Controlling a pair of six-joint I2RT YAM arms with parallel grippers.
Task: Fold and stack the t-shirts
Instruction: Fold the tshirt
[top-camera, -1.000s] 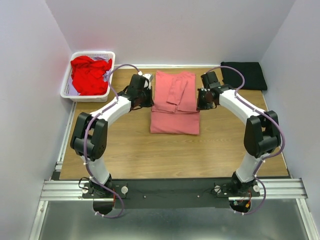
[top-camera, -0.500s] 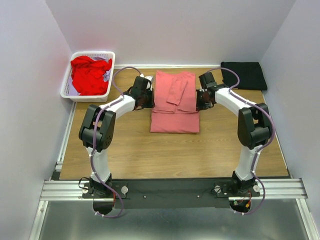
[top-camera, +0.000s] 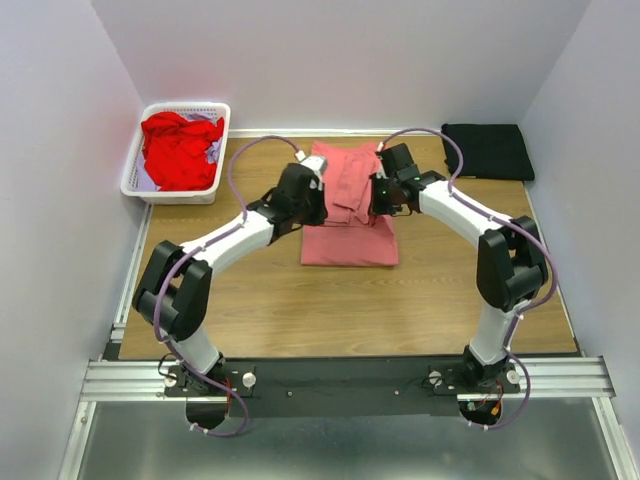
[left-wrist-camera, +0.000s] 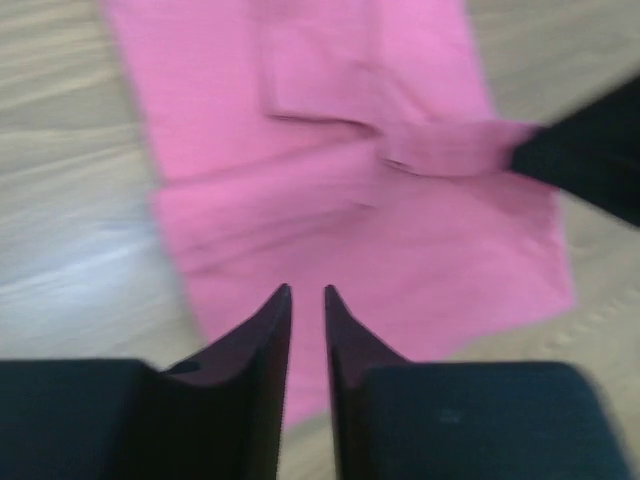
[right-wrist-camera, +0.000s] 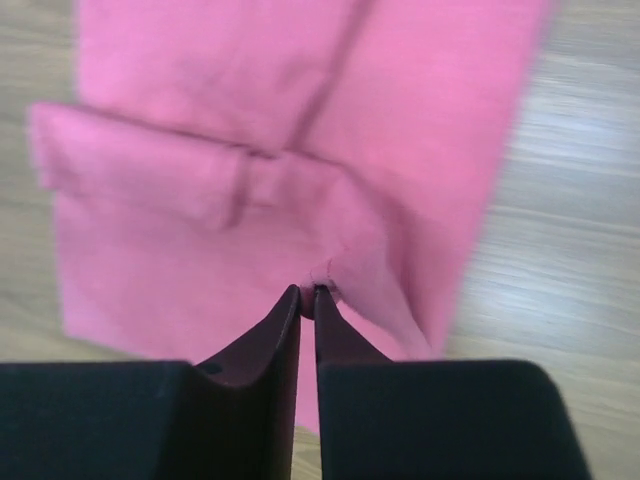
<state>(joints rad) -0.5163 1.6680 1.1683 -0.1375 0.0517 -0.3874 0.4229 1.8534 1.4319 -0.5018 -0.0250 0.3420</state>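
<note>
A salmon-pink t-shirt (top-camera: 350, 243) lies partly folded in the middle of the table, its upper part drawn in narrower than its lower part. My left gripper (top-camera: 318, 199) hovers over its left side; in the left wrist view the gripper (left-wrist-camera: 307, 291) stands slightly open with nothing between the fingers, pink cloth (left-wrist-camera: 350, 200) below. My right gripper (top-camera: 376, 199) is at the shirt's right side, and the right wrist view shows that gripper (right-wrist-camera: 308, 292) pinching a small pucker of the pink t-shirt (right-wrist-camera: 200, 210). The red t-shirt (top-camera: 180, 150) is bunched in the basket. A folded black t-shirt (top-camera: 488, 150) lies at the back right.
The white lattice basket (top-camera: 187, 108) stands at the back left corner, against the wall. Walls close the table on three sides. Bare wood (top-camera: 330, 310) lies in front of the pink shirt.
Both grippers have moved inward from the shirt's edges over the pink cloth, and its upper right side has come in with the right one. The left jaws have parted.
</note>
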